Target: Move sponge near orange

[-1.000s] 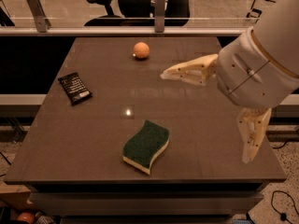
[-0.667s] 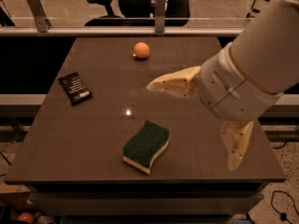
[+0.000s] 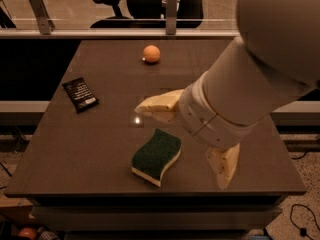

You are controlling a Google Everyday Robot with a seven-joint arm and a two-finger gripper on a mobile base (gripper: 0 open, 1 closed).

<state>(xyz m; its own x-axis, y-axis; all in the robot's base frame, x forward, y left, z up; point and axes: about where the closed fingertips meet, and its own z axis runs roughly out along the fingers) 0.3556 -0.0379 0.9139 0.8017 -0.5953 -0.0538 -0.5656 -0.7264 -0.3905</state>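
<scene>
The sponge (image 3: 156,156) is seen lying ungrasped near the front edge of the table (image 3: 90,144), well apart from the orange (image 3: 151,53) by the far edge, while the hand (image 3: 180,146) is held spread wide over it, so grasping and carrying are judged left.

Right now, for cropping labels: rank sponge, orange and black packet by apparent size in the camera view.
1. sponge, nearest the camera
2. black packet
3. orange, farthest back, so maybe understated
Gripper: open, close beside the sponge.
</scene>
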